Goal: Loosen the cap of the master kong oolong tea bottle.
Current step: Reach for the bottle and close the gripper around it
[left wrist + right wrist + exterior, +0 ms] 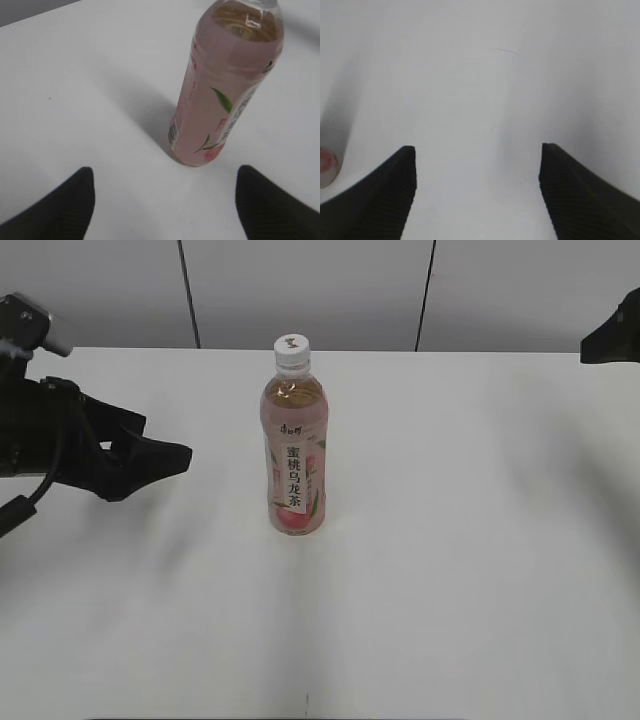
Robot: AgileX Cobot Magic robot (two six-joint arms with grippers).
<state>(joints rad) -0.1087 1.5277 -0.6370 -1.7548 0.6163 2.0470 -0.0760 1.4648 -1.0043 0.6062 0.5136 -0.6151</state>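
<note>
Master kong oolong tea bottle (295,455) upright near table (480,570) centre, label strip facing exterior camera; cap (292,351) seated on neck, untouched. Left gripper (165,200) spread wide, empty, low and level with bottle's lower body, bottle base between finger lines but well apart — presumably lined up to clamp body against twisting. Right gripper (477,190) likewise spread, empty, over bare table; bottle base just visible at left edge of its view. Probably reserved for cap. Loosening not yet begun.

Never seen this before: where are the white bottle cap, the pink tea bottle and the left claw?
small white plastic cap (292,348), exterior view, top.
slim pink-labelled tea bottle (295,475), exterior view, label strip.
black left claw (165,202), left wrist view, between fingertips.
</note>
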